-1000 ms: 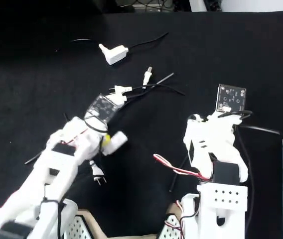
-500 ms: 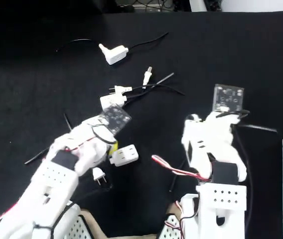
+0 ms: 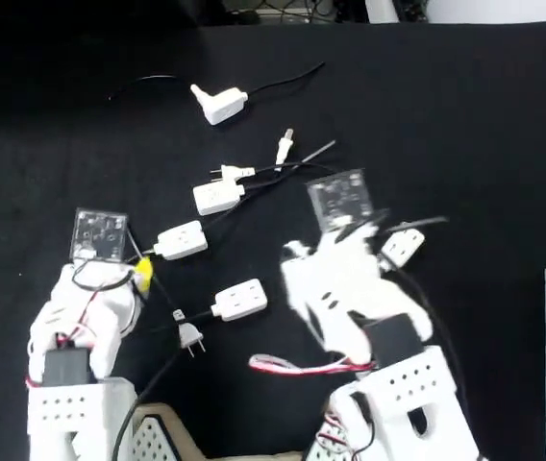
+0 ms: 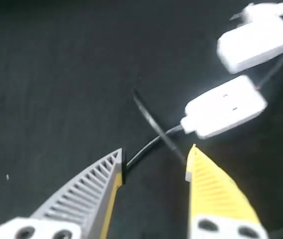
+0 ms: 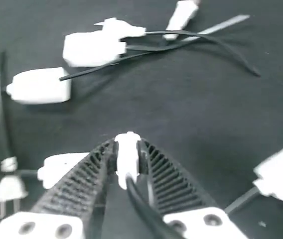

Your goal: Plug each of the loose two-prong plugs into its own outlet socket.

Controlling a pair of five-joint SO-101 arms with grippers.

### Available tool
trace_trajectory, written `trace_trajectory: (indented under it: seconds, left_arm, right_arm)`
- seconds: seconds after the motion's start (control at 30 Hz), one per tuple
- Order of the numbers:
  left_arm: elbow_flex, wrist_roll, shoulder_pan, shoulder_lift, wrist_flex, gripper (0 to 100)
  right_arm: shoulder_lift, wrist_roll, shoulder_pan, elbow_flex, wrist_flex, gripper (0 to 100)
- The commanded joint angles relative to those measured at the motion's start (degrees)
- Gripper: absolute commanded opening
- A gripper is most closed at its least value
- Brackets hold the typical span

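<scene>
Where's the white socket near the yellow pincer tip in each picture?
High view: the socket lies left of the table's middle, just below the pronged white block.
Left wrist view: the socket sits just past the open left pincer.
Right wrist view: the socket is well beyond the right pincer, which grips a white plug.
Shared landmark: the pronged white block beside the socket.

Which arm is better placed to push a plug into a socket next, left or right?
Right. The right gripper is shut on a white plug, and an outlet socket lies close beside it. The left gripper is open and holds nothing.
</scene>
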Motion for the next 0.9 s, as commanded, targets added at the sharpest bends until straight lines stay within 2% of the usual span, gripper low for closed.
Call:
trace_trajectory:
  seconds: [0.0, 0.17, 0.3, 0.53, 0.7, 0.87]
  left_arm:
    - [3.3, 1.05, -4.35, -8.09, 0.7, 21]
    - [3.56, 0.88, -3.56, -15.03, 7.74, 21]
    - [3.56, 0.79, -3.91, -15.38, 8.26, 21]
    - [3.56, 0.7, -4.0, -15.3, 8.26, 21]
    - [3.56, 0.7, -4.0, -15.3, 8.35, 21]
    - [3.56, 0.7, -4.0, -15.3, 8.44, 21]
  right_arm:
    - [4.44, -1.05, -6.15, -2.86, 0.0, 1.2]
    - [16.13, -4.31, -7.91, -7.87, 0.09, 1.2]
    - [24.04, -6.42, -8.44, -11.56, 0.44, 1.2]
    - [29.85, -11.16, -14.68, -12.53, 0.09, 1.2]
    - [31.87, -11.16, -14.68, -12.44, -0.97, 1.2]
    - [33.54, -10.73, -11.43, -12.53, -3.52, 1.2]
